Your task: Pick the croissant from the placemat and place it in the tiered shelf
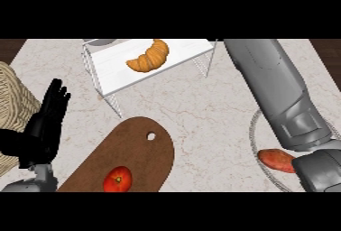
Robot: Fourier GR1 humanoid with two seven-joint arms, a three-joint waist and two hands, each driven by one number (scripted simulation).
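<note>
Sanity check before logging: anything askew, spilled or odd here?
Nothing stands out. The golden curved croissant lies flat on the white wire tiered shelf, the red tomato sits on the brown wooden cutting board, nothing spilled.

Marble-look counter, pale with grey veining, dark wood strip showing at the top corners. Brown wooden cutting board lies diagonally at lower centre, rounded end up, with 1 small hang hole near that end. 1 red tomato sits on the board's lower part, close to the bottom edge. Reddish-orange sweet potato at lower right, lying on a round plate of which only the thin left rim shows. Woven straw-coloured item at left edge, cut off by the frame
</note>
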